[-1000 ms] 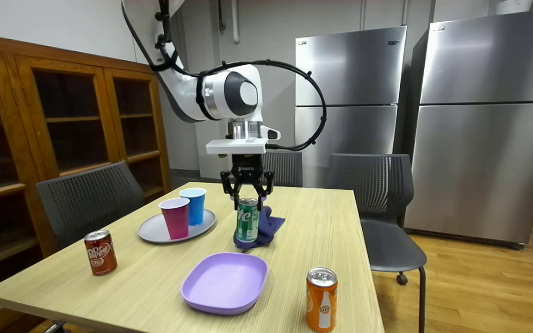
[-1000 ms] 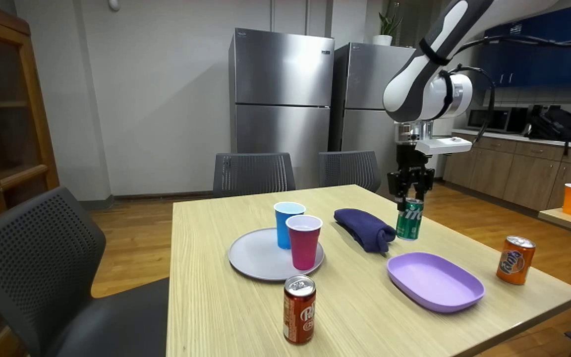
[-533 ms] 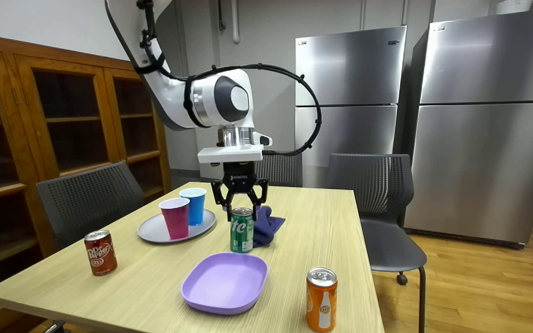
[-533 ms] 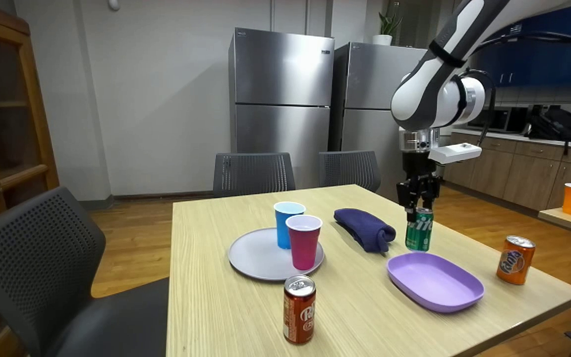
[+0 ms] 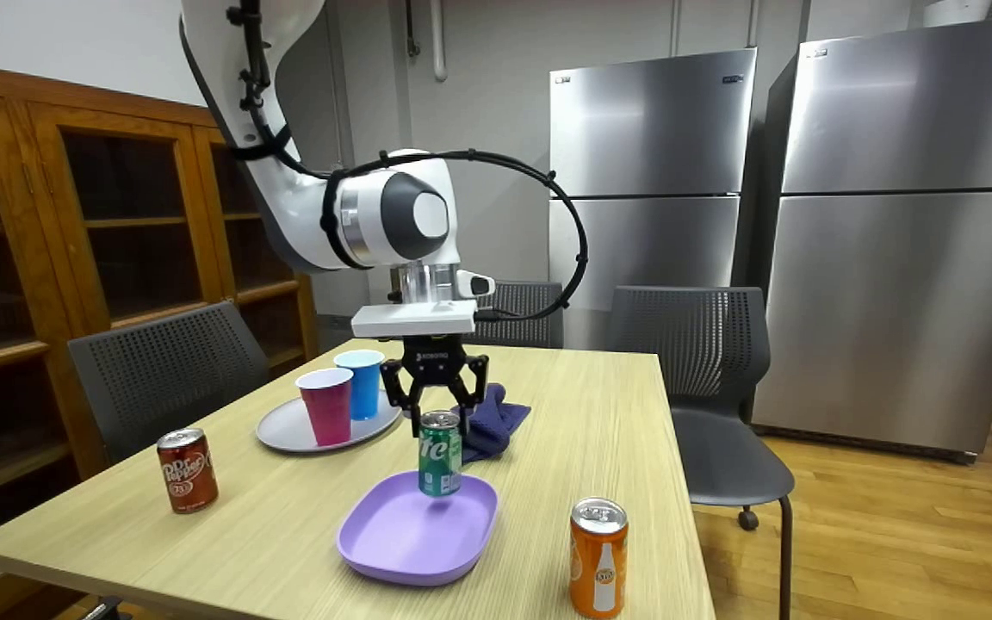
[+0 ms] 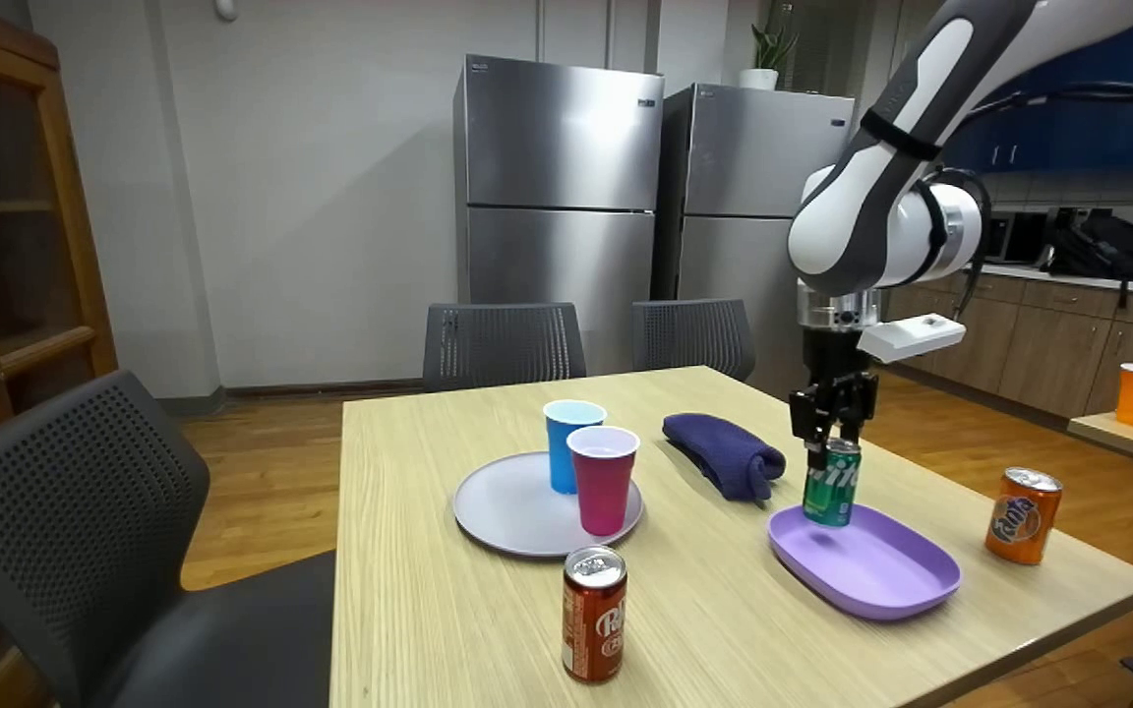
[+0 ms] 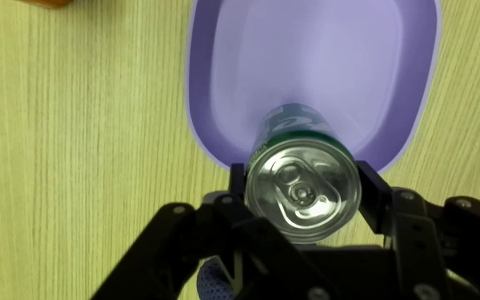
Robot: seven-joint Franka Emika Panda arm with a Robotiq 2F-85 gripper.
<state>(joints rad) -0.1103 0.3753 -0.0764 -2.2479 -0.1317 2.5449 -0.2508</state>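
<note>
1. End effector (image 5: 439,422) grasping the green can (image 5: 440,462) near its top;
2. Roughly upright, green can over one end of the purple tray (image 5: 410,538); base contact unclear;
3. Near the tray, navy cloth (image 6: 724,454) on the surface (image 6: 704,610);
4. Flanking the tray, apart: orange can (image 6: 1023,516) and brown can (image 5: 187,471);
5. Farther, gray plate (image 6: 503,511) bearing pink cup (image 5: 326,413) and blue cup (image 5: 367,389).

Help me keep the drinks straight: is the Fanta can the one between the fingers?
No: in an exterior view the fingers hold the Sprite can; the Fanta can stands on the table.
</note>
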